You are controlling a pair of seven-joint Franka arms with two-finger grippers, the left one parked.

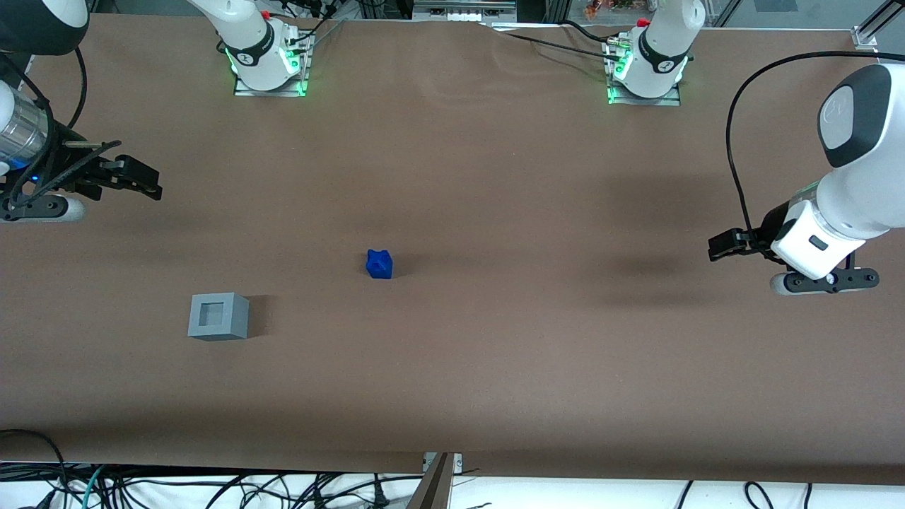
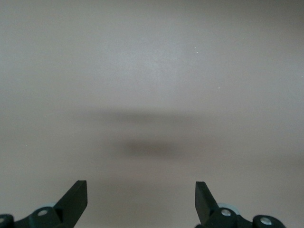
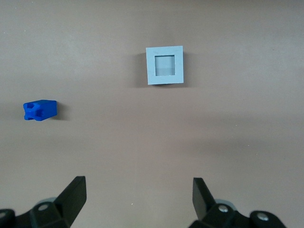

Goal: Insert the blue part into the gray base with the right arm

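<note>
1. Gray base (image 1: 218, 316) sits nearest the front camera, flat on the brown table (image 1: 495, 367), square recess facing up and empty.
2. Right arm (image 1: 21, 134) reaches in at the working end of the table; its gripper (image 1: 145, 182) hangs above the surface, farther from the front camera than the gray base and well apart from it.
3. Wrist view: gripper (image 3: 138, 195) fingers (image 3: 76, 190) spread wide, nothing between them, bare table beneath.
4. Blue part (image 1: 380, 264) lies on the table, apart from the gray base, a little farther from the front camera and toward the parked arm's end.
5. Wrist view confirms: blue part (image 3: 40, 109) and gray base (image 3: 165, 65) separate, neither touched by the gripper.
</note>
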